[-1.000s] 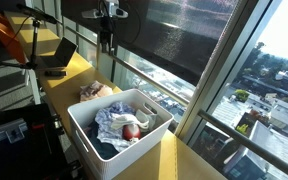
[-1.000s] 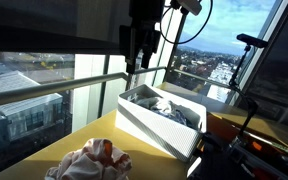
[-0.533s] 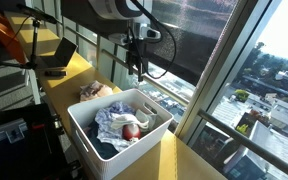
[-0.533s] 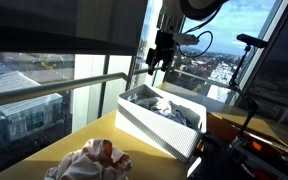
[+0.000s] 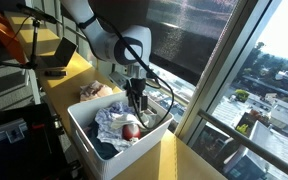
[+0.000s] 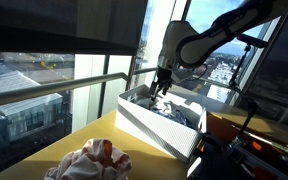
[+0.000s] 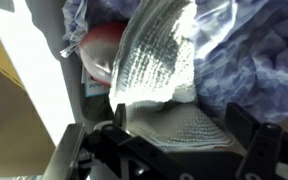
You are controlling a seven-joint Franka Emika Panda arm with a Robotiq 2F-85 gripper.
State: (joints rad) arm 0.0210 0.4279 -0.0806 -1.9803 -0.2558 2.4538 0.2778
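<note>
White knitted cloth (image 7: 159,60) fills the wrist view, lying just under the pincer (image 7: 179,130), and its jaws stand spread wide with nothing between them! Whether they touch the knit, I cannot tell. A red item (image 7: 102,50) peeks out on one side of it, blue patterned fabric (image 7: 254,50) on the other. In both exterior views the pincer hangs low over the white plastic basket (image 5: 134,150) holding this laundry, toward its window side. Outside the basket, a crumpled cloth bundle (image 6: 89,160) sits on the yellow surface (image 6: 29,160).
</note>
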